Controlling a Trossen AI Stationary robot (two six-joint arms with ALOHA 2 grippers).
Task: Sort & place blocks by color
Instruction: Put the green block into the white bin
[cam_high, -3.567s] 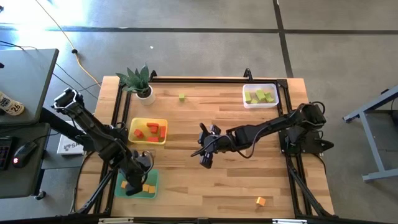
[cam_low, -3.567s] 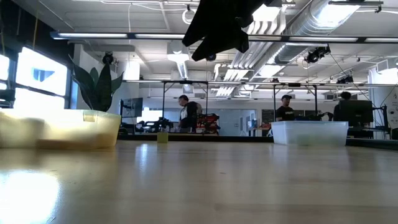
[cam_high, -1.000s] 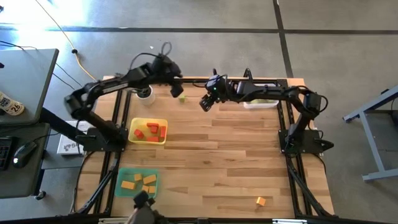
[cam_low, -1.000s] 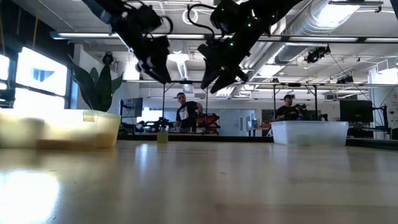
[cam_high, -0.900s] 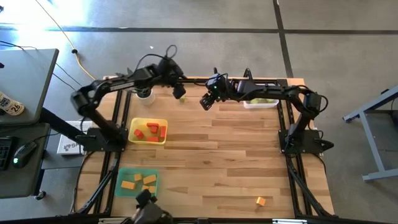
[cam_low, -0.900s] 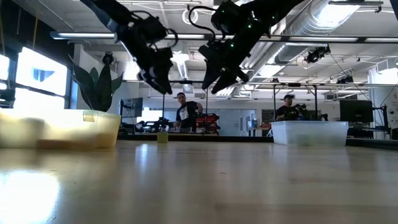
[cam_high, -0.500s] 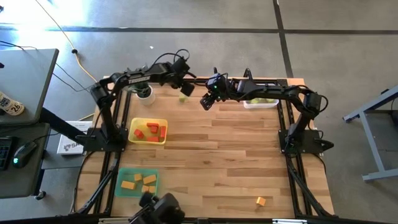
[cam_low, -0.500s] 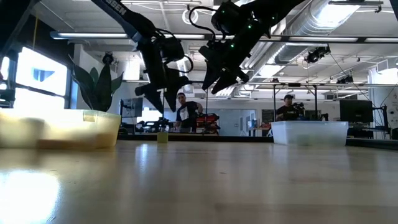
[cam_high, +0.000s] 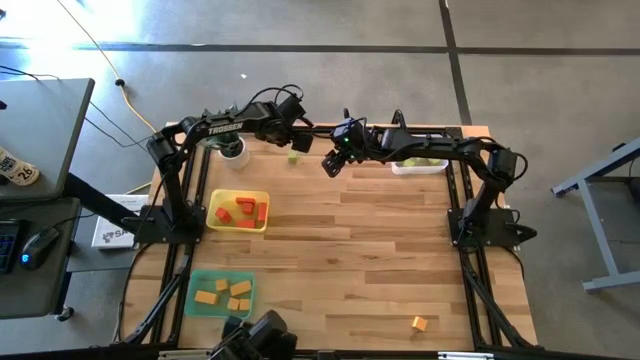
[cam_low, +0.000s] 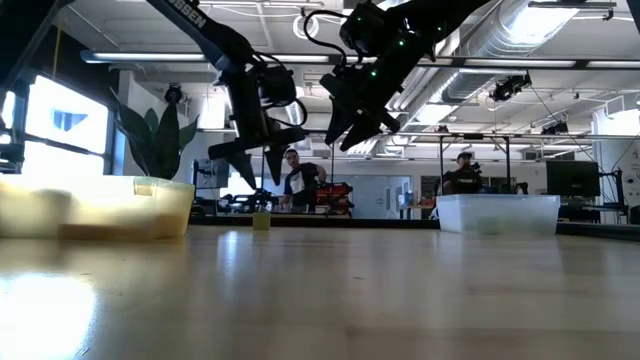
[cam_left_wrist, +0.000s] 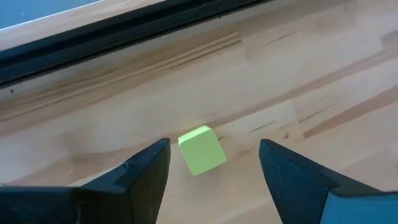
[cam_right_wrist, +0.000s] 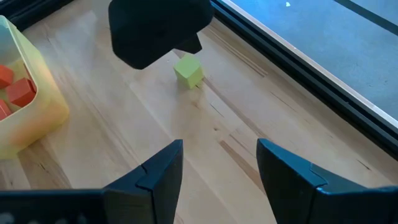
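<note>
- The light wooden slatted table (cam_high: 350, 260) with its black frame carries every tray and both dark arms.
- The left arm reaches along the far edge; the left gripper (cam_high: 291, 140) hangs above a lone small light-green cube (cam_left_wrist: 201, 150), its two dark fingers (cam_left_wrist: 146, 168) spread apart on either side of the cube and not touching it.
- The right arm stretches from the right side towards the far middle; the right gripper (cam_high: 331, 165) is held in the air near the left one, its fingers (cam_right_wrist: 155, 169) parted with nothing between them.
- The shallow yellow plastic tray (cam_high: 215, 199) on the table's left holds several red blocks (cam_high: 245, 211).
- The green tray (cam_high: 195, 284) at the near left corner holds orange blocks (cam_high: 222, 292).
- The clear plastic tray (cam_high: 418, 167) at the far right holds light-green blocks (cam_high: 412, 162), partly hidden by the right arm.
- A small potted green plant (cam_high: 232, 150) in a white pot stands at the far left corner.
- A single orange block (cam_high: 419, 323) lies alone near the near right edge.
</note>
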